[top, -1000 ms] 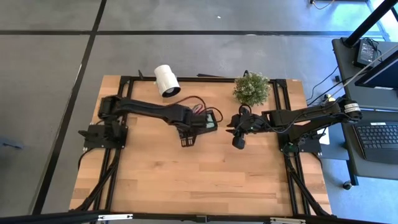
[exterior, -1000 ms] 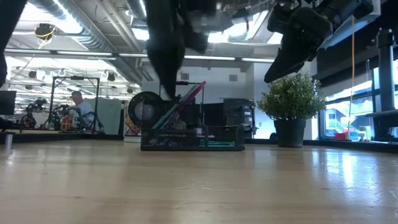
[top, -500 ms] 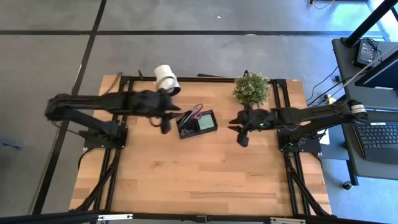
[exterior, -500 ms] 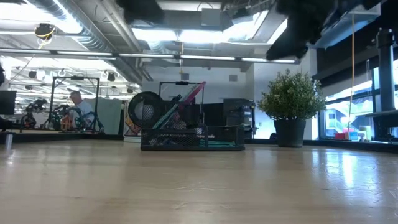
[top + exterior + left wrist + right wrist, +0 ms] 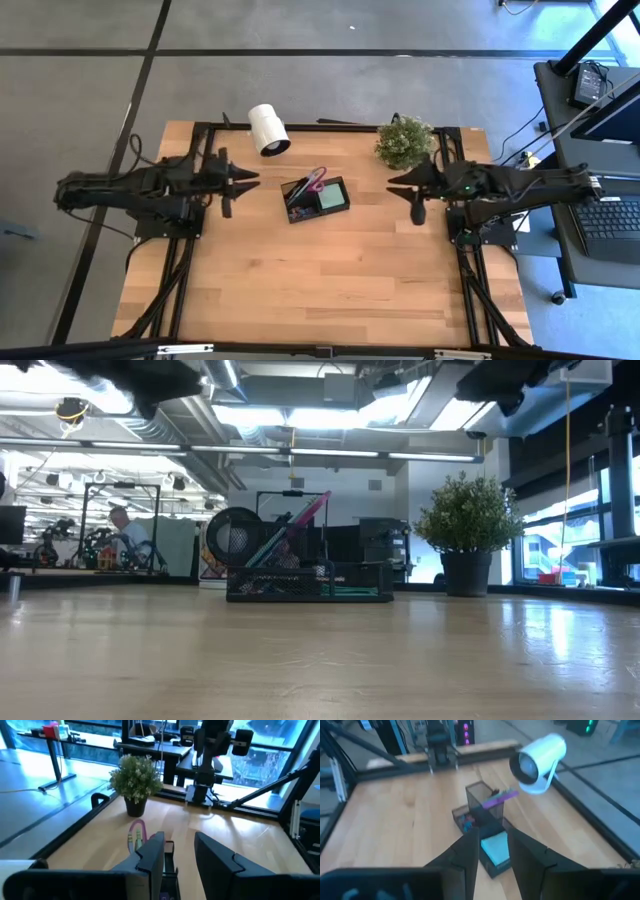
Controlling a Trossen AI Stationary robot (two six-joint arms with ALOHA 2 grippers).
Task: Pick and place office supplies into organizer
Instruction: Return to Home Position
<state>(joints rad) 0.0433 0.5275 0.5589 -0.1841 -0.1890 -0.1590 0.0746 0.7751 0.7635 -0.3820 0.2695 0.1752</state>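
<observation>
Wooden counter (image 5: pixel 320 290) carries the organizer (image 5: pixel 305 586) mid-back, with purple-handled scissors (image 5: pixel 314 181) leaning out of its taller section and the mint-green sticky pad (image 5: pixel 331 198) flat in the lower one. Left gripper (image 5: pixel 243 181) hangs to its left, right gripper (image 5: pixel 396 183) to its right — both well apart from it, fingers (image 5: pixel 150 857) spread, nothing between them. Risk looks low: the right arm is near the plant (image 5: pixel 404 142), the left near the white lamp (image 5: pixel 268 129) — a wide swing could clip either. A bump might topple the tilted scissors.
</observation>
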